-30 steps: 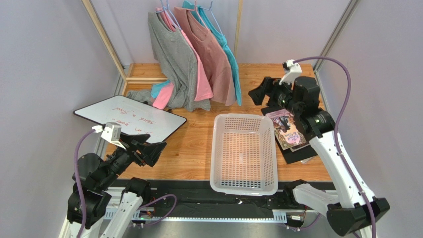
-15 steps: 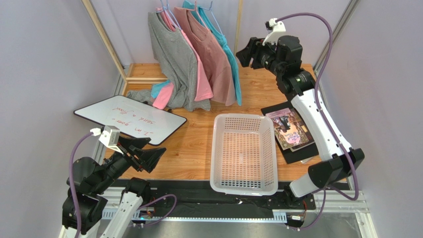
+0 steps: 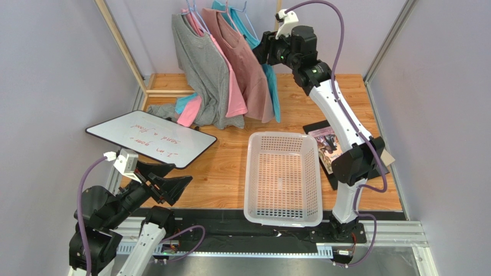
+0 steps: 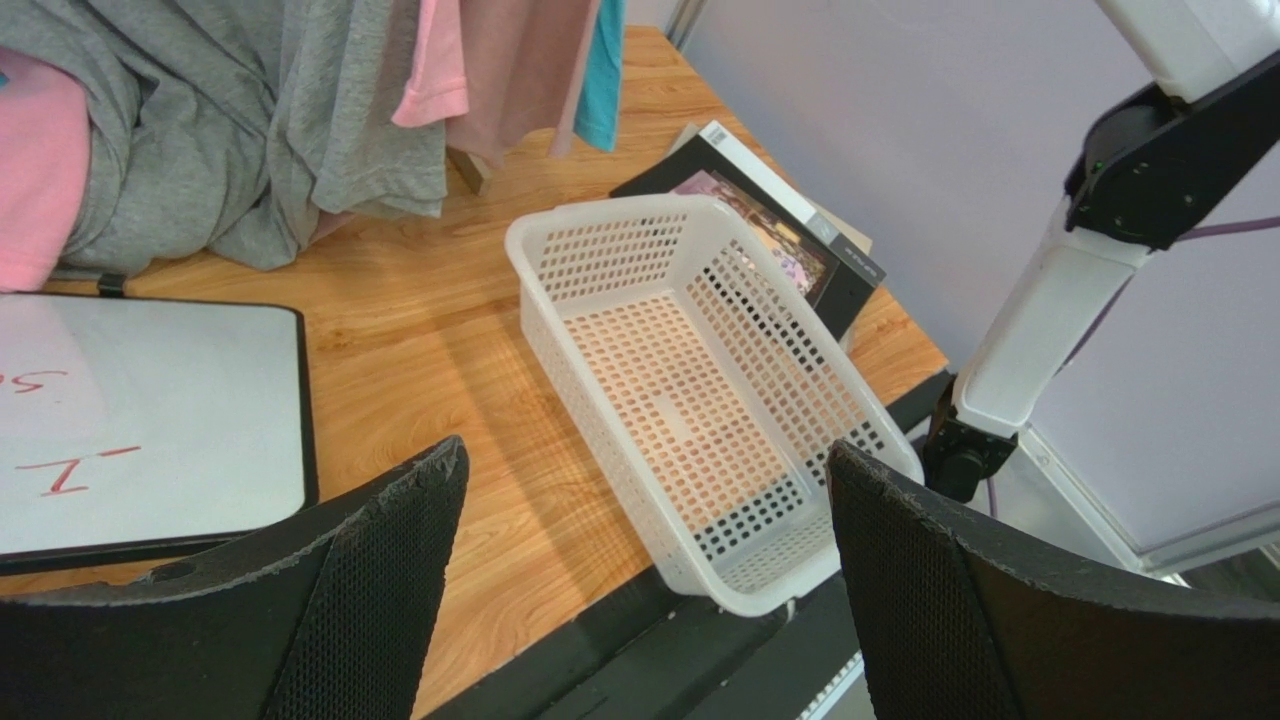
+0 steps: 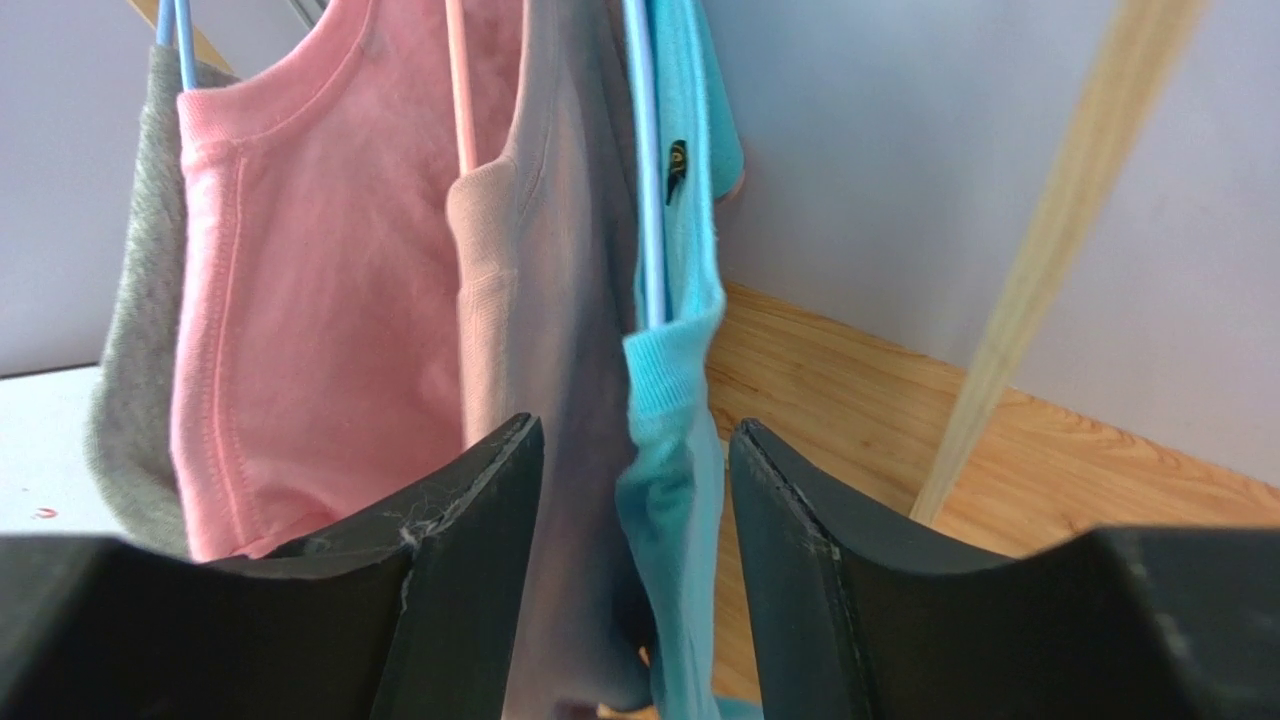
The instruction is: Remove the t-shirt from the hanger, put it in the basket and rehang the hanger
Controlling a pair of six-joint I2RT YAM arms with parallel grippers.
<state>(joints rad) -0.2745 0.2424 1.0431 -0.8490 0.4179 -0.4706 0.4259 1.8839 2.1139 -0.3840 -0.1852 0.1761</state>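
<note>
The t-shirt (image 3: pixel 274 98) (image 5: pixel 669 495) hangs over the far edge of the table (image 3: pixel 230 167), about midway along it; its long axis is vertical, collar up, hem down towards the wood; it is the rightmost garment of the row. The overhead view shows it edge-on as a narrow teal strip; the dusty brown-pink shirt (image 3: pixel 245 63) beside it covers the rest. The hanger (image 5: pixel 645 180) is visible in the right wrist view only as one light-blue wire running down inside the collar; its hook is cut off at the top of that view. A small dark label sits inside the collar; its text is unreadable.

Right gripper (image 3: pixel 259 52) (image 5: pixel 634 432): raised to the shirt's shoulder; fingers partly apart, astride the teal sleeve edge; whether the pads press the cloth cannot be determined.

Left gripper (image 3: pixel 173 177) (image 4: pixel 643 450): held above the near left corner; fingers spread wide, nothing between them.

White perforated basket (image 3: pixel 249 178) (image 4: pixel 519 248): at the near edge, right of centre, long side running near to far; its whole mesh floor is visible.

Whiteboard (image 3: pixel 150 138): towards the left edge; red handwriting, partly legible. Books (image 3: pixel 325 146): by the right edge; partly hidden by the right arm.
</note>
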